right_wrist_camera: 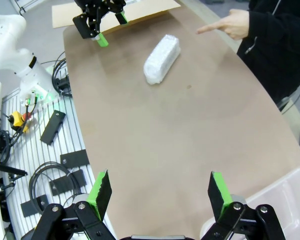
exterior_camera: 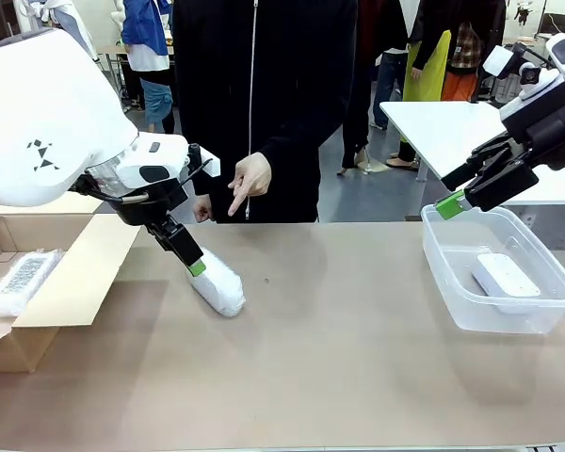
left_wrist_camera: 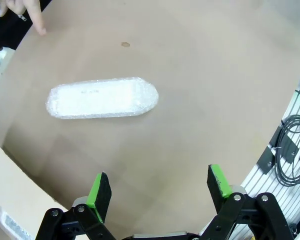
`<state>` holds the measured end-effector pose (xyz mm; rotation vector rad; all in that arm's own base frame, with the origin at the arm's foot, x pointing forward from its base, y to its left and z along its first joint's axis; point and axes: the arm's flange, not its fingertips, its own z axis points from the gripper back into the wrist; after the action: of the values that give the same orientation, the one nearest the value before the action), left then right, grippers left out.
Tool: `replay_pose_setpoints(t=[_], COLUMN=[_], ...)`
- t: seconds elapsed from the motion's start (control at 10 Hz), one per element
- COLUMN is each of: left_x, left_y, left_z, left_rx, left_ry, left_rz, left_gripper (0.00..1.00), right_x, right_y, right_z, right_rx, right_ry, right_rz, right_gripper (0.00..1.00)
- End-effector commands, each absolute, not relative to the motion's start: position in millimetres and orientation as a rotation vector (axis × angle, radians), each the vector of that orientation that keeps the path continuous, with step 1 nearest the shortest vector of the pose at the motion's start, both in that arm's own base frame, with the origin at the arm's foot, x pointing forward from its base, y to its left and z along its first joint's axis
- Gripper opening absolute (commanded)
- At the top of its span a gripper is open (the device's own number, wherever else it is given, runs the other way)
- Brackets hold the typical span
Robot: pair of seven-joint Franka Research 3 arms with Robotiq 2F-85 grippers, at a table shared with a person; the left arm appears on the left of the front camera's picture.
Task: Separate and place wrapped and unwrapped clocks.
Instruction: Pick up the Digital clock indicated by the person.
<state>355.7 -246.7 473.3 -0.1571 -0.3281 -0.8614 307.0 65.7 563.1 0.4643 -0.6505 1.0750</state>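
Pick step: left gripper (left_wrist_camera: 160, 187), jaws wide & empty, hovers w/ wrapped clock (left_wrist_camera: 102, 98) at its 11 o'clock on table; next, descend, straddle, close, carry to cardboard box (exterior_camera: 71, 282).

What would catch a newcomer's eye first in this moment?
A whitish, crinkly wrapped oblong block lies alone mid-table, with the left tool open just above it and a person's hand pointing down at it. At right, a bare smooth white clock sits in a clear plastic bin.
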Motion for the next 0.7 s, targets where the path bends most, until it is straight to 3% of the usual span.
replay_pose_setpoints(t=[0.0,0.1,0.2,0.6], left_x=[382,397,412,441], left_y=[-240,-244,-247,-265], left_z=[475,482,488,469], left_rx=[-0.166,-0.174,-0.069,-0.061], left_ry=[-0.402,-0.452,-0.455,-0.133], left_rz=[-0.931,-1.063,-1.150,-1.734], left_gripper=[1.00,1.00,1.00,1.00], right_x=[310,310,310,310], right_y=[68,68,68,68], right_z=[562,562,562,562], right_rx=[0.495,0.495,0.495,0.495], right_ry=[-0.657,-0.657,-0.657,-0.657], right_rz=[1.078,1.078,1.078,1.078], right_gripper=[1.00,1.00,1.00,1.00])
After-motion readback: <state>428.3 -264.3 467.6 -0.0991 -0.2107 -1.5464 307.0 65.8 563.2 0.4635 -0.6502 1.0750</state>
